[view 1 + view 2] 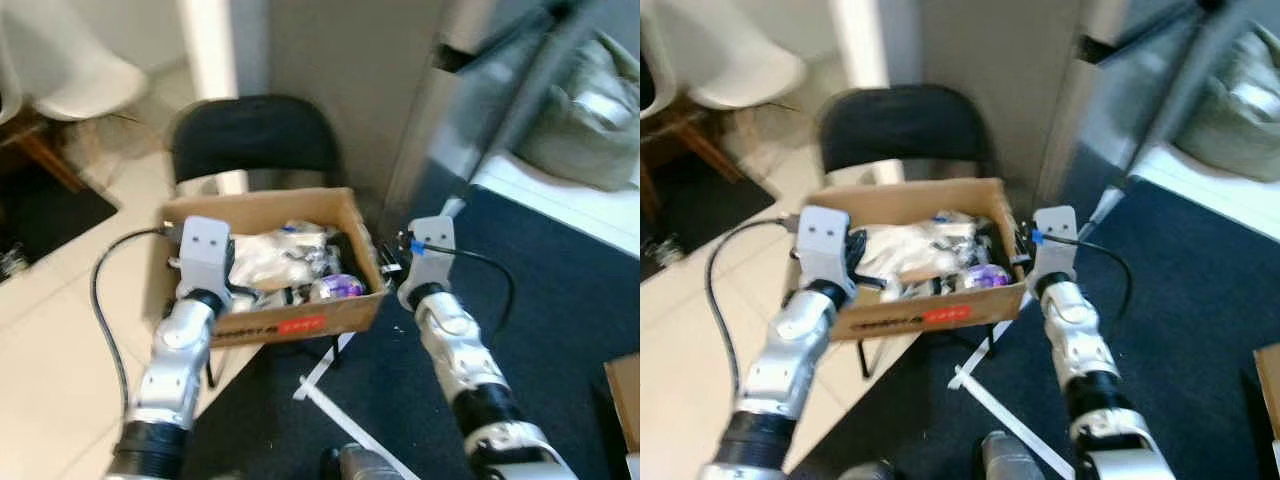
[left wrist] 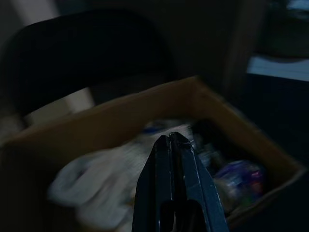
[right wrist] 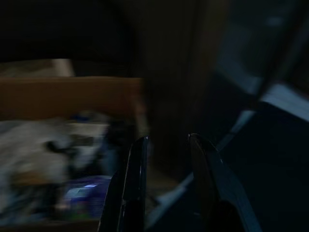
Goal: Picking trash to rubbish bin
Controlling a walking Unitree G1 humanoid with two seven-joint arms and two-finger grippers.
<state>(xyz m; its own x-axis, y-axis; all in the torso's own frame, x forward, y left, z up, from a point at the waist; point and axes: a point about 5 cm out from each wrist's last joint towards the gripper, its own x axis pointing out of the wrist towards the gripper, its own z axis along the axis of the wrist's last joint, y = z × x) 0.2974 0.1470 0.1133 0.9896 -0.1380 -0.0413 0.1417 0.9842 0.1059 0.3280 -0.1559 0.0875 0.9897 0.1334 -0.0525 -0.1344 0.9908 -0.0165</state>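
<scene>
Trash box (image 1: 270, 325) sitting on chair (image 1: 255, 135) w/ wrappers; left claw (image 2: 176, 145) pressed together over it, right claw (image 3: 166, 145) spread beside, both hovering empty.

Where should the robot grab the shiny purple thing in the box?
Probably across its rounded top, coming straight down from above. The purple wrapper lies among the trash by the cardboard box's front right corner, so the walls block its sides.

Both my silver arms reach forward from the lower edge of the head view toward mid-frame. My left gripper (image 2: 174, 140) has its fingers pressed together, holding nothing. My right gripper (image 3: 166, 140) has its fingers parted, with nothing between them.
</scene>
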